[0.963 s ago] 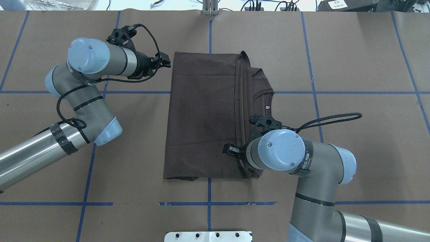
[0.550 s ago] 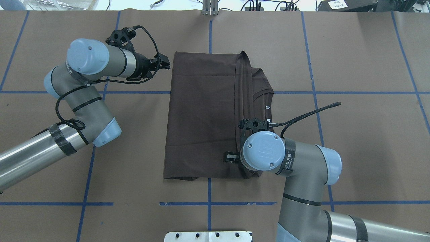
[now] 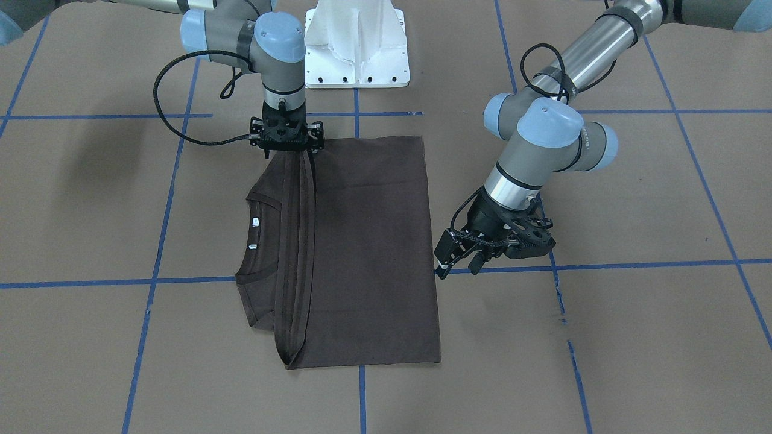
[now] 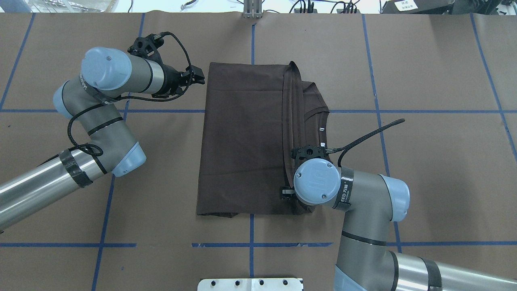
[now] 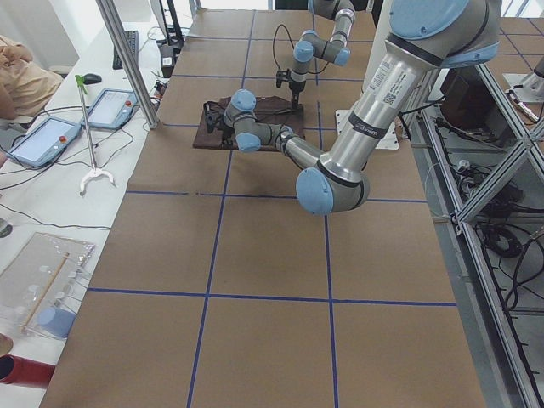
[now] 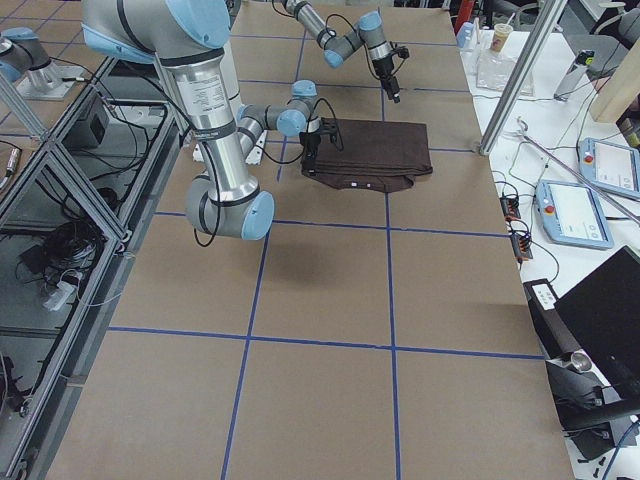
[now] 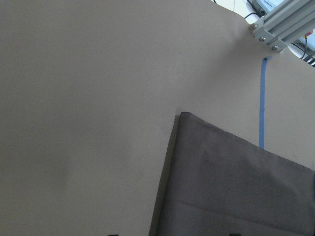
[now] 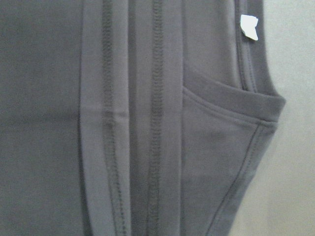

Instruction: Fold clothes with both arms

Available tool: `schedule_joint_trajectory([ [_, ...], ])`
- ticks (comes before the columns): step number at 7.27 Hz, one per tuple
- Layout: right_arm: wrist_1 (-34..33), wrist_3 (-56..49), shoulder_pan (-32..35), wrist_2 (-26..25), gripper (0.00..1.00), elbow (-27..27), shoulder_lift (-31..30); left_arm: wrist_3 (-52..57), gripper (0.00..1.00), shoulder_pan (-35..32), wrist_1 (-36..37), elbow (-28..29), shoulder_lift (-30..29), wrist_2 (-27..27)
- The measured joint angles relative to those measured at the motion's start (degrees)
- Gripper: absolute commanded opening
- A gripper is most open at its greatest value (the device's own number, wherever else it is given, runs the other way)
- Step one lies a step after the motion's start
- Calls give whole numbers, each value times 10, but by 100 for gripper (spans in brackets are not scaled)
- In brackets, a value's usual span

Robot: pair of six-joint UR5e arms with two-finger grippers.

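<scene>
Tabletop (image 3: 603,331), left claw (image 3: 457,269) spread beside T-shirt (image 3: 368,241)

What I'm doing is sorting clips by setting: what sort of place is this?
Probably a robotics lab: a left arm and right arm over a paper-covered table with a blue tape grid, teach pendants on a side bench, and an aluminium post.

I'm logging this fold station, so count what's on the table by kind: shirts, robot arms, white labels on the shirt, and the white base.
Dark brown T-shirt: 1
Robot arms: 2, the left arm and the right arm
White neck labels: 2
White pedestal base: 1
Total: 6
</scene>
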Motion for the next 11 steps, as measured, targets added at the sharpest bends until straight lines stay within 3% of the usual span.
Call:
schedule_joint_trajectory([
  [4, 2, -2, 10, 0, 96, 57, -55, -2, 79, 0, 2, -3, 0, -1],
  [6, 7, 119, 5, -2, 68, 60, -35, -2, 78, 0, 2, -4, 0, 0],
  [7, 25, 201, -3, -3, 59, 59, -30, -2, 78, 0, 1, -4, 0, 0],
  [9, 84, 353, -21, -23, 58, 58, -42, -1, 78, 0, 0, -4, 0, 0],
  [11, 100, 428, -39, -51, 58, 53, -48, -1, 78, 0, 0, -4, 0, -1],
])
